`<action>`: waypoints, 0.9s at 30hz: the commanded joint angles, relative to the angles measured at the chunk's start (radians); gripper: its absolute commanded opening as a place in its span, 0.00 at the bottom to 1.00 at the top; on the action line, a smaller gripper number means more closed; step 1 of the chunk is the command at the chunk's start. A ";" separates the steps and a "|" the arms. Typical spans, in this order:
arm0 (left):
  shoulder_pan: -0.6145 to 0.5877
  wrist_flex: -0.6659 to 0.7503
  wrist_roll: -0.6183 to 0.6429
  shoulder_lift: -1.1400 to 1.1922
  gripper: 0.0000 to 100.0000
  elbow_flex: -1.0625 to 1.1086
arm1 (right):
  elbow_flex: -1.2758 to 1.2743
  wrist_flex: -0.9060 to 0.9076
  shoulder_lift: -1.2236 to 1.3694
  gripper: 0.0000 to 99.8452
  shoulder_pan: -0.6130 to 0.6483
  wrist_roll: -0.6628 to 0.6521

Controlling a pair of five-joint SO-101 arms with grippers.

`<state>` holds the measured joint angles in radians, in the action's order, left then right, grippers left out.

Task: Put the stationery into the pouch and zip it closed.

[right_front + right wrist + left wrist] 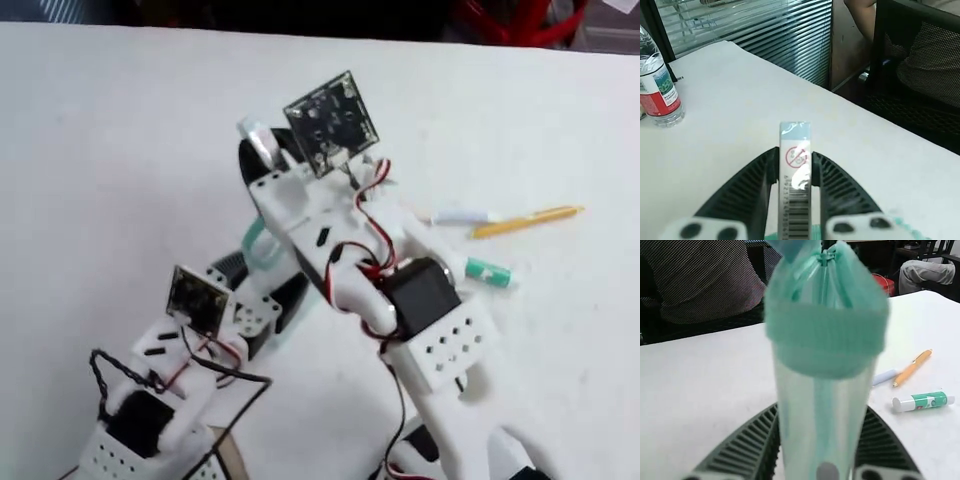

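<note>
My left gripper (822, 415) is shut on a translucent teal pouch (826, 340), which it holds upright with the zip end up. From above, the pouch (254, 245) shows as a teal strip between the left gripper (258, 275) and the right arm. The right gripper (794, 156) is shut on a white eraser-like bar (795, 165) with a barcode. In the high view that gripper (262, 150) sits just beyond the pouch with the bar (256, 138) sticking out. A yellow pen (525, 222), a pale blue pen (460, 216) and a green-and-white glue stick (490, 271) lie on the table to the right.
The white table (120, 150) has free room on the left and at the back. A water bottle (657, 85) stands far off in the right wrist view. Cables hang along both arms. A chair and a seated person are past the far edge.
</note>
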<state>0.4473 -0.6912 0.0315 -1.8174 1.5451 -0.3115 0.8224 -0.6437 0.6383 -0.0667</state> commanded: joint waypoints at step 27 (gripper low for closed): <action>-0.005 -0.006 0.009 -0.010 0.21 -0.048 | 0.044 0.326 -0.088 0.02 0.002 -0.760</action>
<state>0.4503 -0.6928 0.0330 -1.8174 1.5451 -0.2885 1.1324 -0.7679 0.6444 -0.8017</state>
